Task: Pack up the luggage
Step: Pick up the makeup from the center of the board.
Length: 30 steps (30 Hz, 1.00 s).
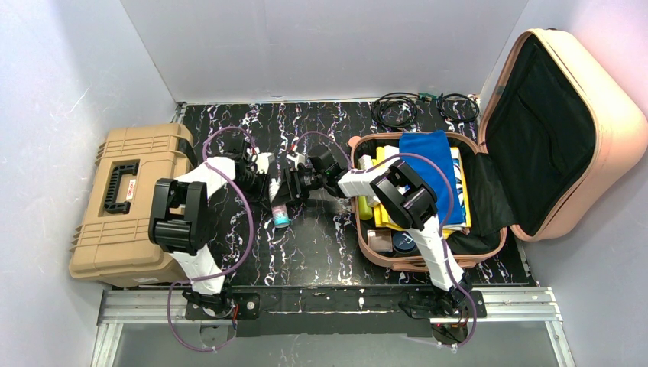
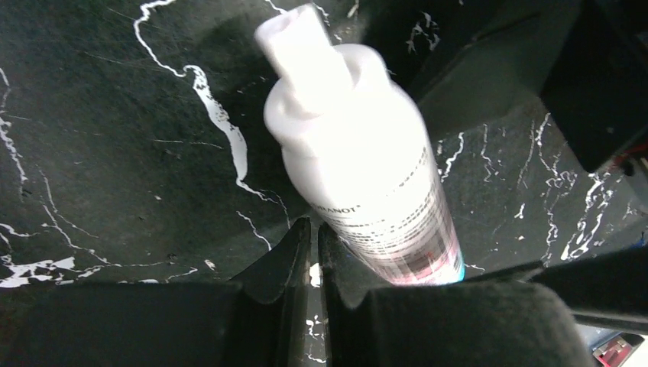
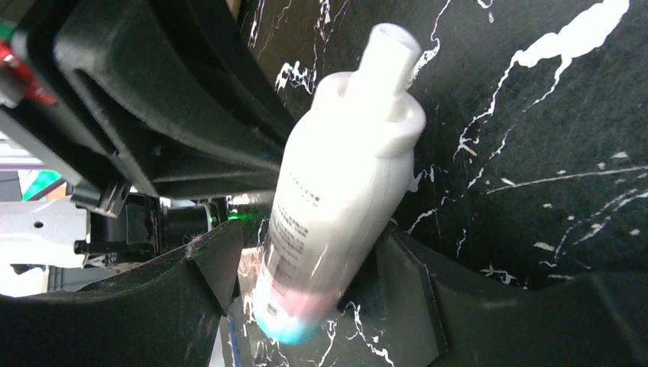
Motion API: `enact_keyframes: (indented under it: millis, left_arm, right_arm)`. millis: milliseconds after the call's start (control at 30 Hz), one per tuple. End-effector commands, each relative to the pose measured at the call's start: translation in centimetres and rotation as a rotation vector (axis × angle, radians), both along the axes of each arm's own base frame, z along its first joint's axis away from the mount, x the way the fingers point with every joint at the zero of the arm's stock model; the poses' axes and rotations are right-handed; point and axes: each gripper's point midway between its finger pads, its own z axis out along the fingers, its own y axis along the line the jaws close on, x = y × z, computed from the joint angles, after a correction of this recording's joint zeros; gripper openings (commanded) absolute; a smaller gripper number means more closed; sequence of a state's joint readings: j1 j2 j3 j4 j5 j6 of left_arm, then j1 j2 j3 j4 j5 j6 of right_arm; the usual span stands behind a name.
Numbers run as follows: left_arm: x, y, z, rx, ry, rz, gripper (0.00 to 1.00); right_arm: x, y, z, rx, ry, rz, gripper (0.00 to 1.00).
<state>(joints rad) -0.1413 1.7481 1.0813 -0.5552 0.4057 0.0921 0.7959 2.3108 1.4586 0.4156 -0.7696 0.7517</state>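
The luggage [image 1: 619,122] lay open at the right of the table [image 1: 321,252], lid raised, clothes [image 1: 428,160] already inside. Well left of it, a white bottle [image 3: 336,191] tilted between the wide jaws of the right gripper [image 3: 309,245], which was still closing on it. The left gripper [image 2: 315,229] sat pinched shut just beside. The jaws likely needed to close firmly before the bottle was carried over the rim.
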Motion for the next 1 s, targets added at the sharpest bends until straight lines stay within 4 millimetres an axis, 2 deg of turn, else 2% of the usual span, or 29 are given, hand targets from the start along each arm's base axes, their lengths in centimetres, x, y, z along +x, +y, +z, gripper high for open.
enact_keyframes:
  millis: [0,100,167,200,300,367,433,500,567,667,700,800,900,967]
  left_arm:
    - [-0.7,-1.5,2.2,-0.086,-0.028,-0.018,0.09]
    - [-0.5,-1.5,2.3,-0.085,-0.031,-0.015,0.09]
    - [-0.4,-1.5,2.3,-0.084,-0.031,-0.014,0.09]
    - [-0.4,-1.5,2.3,-0.081,-0.031,-0.012,0.09]
    - [-0.3,-1.2,2.1,-0.066,-0.031,-0.011,0.09]
    - [-0.3,-1.0,2.3,-0.055,-0.037,-0.021,0.09]
    - [-0.1,-0.5,2.8,-0.043,-0.049,-0.025,0.12]
    - [0.2,0.2,3.4,-0.037,-0.067,-0.023,0.28]
    - [0.4,1.0,4.2,-0.037,-0.083,-0.015,0.51]
    - [0.5,2.2,5.6,-0.036,-0.125,0.001,0.88]
    - [0.4,2.5,6.0,-0.032,-0.144,0.004,0.97]
    - [-0.1,3.3,7.3,-0.012,-0.209,-0.004,0.98]
    - [-0.7,3.7,8.5,0.009,-0.275,-0.004,0.98]
    - [-1.2,3.8,9.1,0.014,-0.303,-0.001,0.98]
  right_arm:
    - [-0.8,0.8,-2.6,-0.044,0.032,-0.020,0.73]
    - [-1.2,1.1,-2.6,-0.039,0.034,-0.006,0.68]
    - [-1.6,1.0,-2.7,-0.036,0.037,0.003,0.60]
    - [-1.7,1.0,-2.6,-0.034,0.038,0.007,0.49]
    - [-2.0,0.9,-2.1,-0.021,0.031,0.025,0.27]
    - [-1.8,1.1,-0.2,0.010,0.003,0.054,0.15]
    - [-1.4,1.2,2.5,0.045,-0.043,0.089,0.09]
    - [-0.3,1.0,6.0,0.088,-0.103,0.099,0.06]
    - [1.1,0.2,9.8,0.137,-0.167,0.091,0.06]
    - [3.5,-2.3,15.2,0.191,-0.257,0.051,0.06]
    - [4.4,-3.5,16.5,0.198,-0.279,0.030,0.06]
    - [6.5,-7.5,19.6,0.188,-0.344,-0.036,0.05]
    - [8.2,-12.2,21.3,0.143,-0.394,-0.119,0.05]
    - [8.8,-15.2,21.5,0.101,-0.400,-0.183,0.05]
